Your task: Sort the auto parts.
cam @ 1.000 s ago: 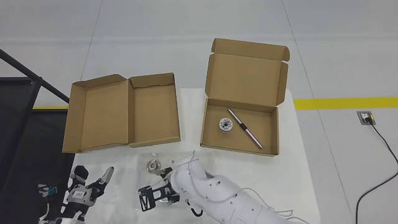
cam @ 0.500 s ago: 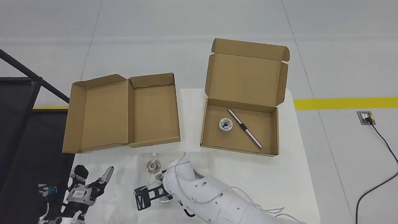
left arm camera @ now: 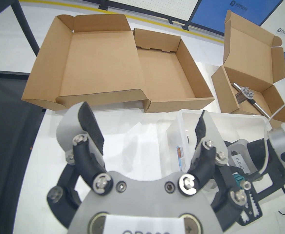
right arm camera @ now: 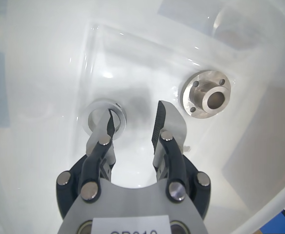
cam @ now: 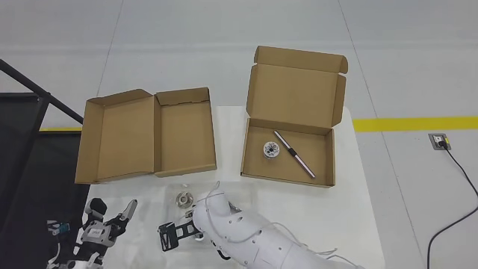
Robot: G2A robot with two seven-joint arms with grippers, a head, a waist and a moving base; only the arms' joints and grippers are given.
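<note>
Right gripper (right arm camera: 135,105), jaws half open astride the wall of the steel ring (right arm camera: 87,120), now shifted toward lower left; left gripper (left arm camera: 143,109) jaws wide open, empty.

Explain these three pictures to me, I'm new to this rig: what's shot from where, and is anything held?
The wide picture looks down from above the robot's arms onto a white table. The other two come from a camera on each wrist. The left claw is open and empty, facing an empty cardboard box. The second box holds a rod and a toothed part. The right claw, also open, is inside a clear bin with a metal ring and a flanged hub. Nothing is gripped.
</note>
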